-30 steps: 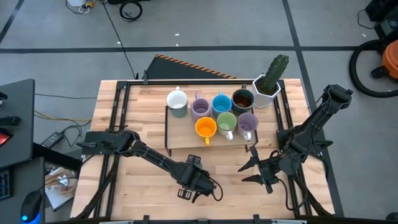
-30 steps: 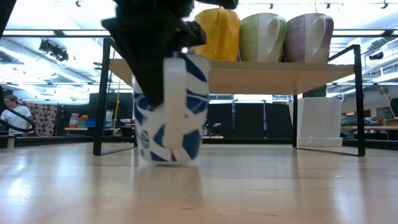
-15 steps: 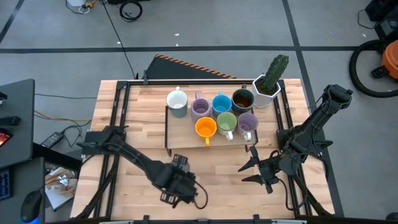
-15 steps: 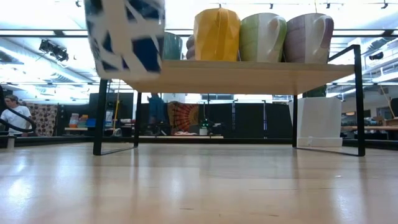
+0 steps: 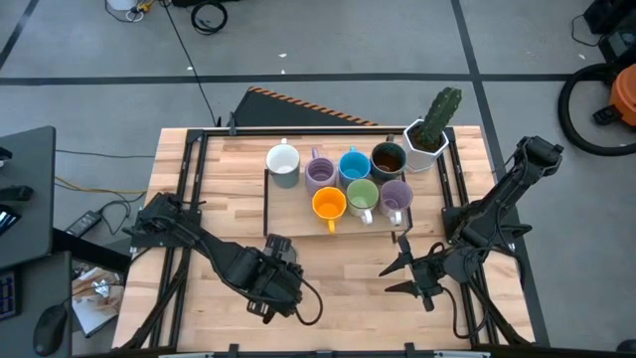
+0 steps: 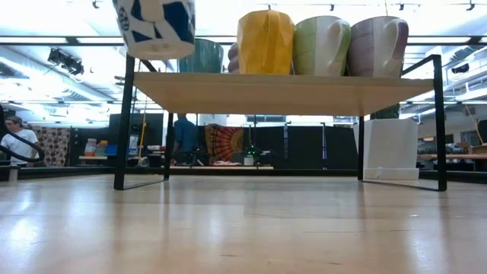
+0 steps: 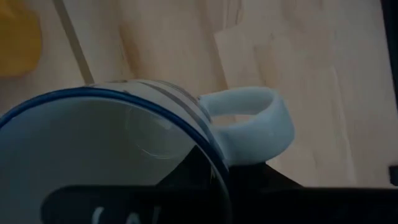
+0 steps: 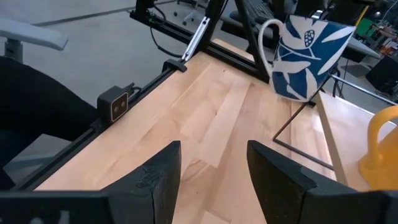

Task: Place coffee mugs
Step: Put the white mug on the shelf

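My left gripper [image 5: 276,290] is over the table's near left part, shut on a white mug with a blue leaf pattern [image 6: 154,27]. The mug also shows in the right wrist view [image 8: 306,57]. It hangs in the air, its base about level with the mugs on the shelf. Several mugs stand on a raised wooden shelf [image 5: 298,224]: white [image 5: 283,162], lavender [image 5: 320,174], blue [image 5: 354,165], dark brown [image 5: 388,159], orange [image 5: 329,205], green [image 5: 362,196] and lavender [image 5: 396,196]. My right gripper [image 5: 409,270] is open and empty, high above the table at the near right. My left gripper holds the mug by its rim [image 7: 214,163], next to the white handle [image 7: 255,124]. One finger appears to be inside the mug and one outside. The fingers come from above, and the mug hangs below them, lifted clear of the table and slightly tilted.
A white faceted planter with a green cactus [image 5: 429,134] stands at the shelf's far right corner. The shelf's black metal legs [image 6: 122,122] stand on the table. Bare wood lies between the shelf and the near edge [image 5: 348,288]. People show in the room behind the table.
My left gripper has lifted the white-and-blue mug from just above the table to shelf-top height. It has carried the mug toward the table's left edge. My right gripper has kept still.
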Motion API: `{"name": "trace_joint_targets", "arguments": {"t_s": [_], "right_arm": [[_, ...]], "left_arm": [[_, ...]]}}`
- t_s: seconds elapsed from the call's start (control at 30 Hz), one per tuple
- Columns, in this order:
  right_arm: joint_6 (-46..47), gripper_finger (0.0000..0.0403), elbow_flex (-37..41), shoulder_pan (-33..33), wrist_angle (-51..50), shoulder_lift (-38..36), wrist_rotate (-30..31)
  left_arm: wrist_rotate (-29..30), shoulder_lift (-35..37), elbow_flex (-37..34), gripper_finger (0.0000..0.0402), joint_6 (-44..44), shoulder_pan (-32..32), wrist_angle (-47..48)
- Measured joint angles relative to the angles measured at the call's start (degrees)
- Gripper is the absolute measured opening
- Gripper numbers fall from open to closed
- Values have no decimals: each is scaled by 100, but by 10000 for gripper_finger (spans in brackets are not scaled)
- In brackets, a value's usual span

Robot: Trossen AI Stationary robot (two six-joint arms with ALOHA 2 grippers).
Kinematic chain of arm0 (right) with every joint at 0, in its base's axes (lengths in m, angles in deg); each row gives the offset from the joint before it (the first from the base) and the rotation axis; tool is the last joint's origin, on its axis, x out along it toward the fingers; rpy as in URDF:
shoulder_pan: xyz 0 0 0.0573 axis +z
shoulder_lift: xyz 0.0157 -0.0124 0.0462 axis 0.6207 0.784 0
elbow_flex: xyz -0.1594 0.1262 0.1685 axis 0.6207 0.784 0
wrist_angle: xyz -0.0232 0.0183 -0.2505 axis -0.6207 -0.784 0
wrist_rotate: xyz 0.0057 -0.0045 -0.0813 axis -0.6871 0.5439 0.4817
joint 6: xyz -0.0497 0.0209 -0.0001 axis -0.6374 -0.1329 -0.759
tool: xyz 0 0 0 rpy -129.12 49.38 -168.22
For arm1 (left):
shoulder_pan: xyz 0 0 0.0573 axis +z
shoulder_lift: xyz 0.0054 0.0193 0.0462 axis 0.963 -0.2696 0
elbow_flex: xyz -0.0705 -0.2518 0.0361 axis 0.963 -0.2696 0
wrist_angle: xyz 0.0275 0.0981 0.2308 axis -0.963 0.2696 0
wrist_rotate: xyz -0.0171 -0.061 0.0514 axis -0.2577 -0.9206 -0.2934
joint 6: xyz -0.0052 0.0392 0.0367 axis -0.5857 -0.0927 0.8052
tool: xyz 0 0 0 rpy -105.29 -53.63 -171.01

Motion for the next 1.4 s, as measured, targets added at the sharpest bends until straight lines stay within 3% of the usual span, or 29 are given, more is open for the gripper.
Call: {"name": "trace_joint_targets", "arguments": {"t_s": [0.4, 0.7, 1.07, 1.4], "right_arm": [[-54, 189, 0, 0, 97, -2, 24], [-58, 189, 0, 0, 125, -2, 24], [-44, 189, 0, 0, 221, -4, 22], [-11, 189, 0, 15, 227, -4, 20]], "left_arm": [[161, 648, 0, 29, 336, 118, 28], [145, 981, 3, 32, 950, 685, 327], [-313, 959, 2, 36, 1775, 1407, 318], [-648, 949, 0, 37, 1952, 1765, 237]]}}
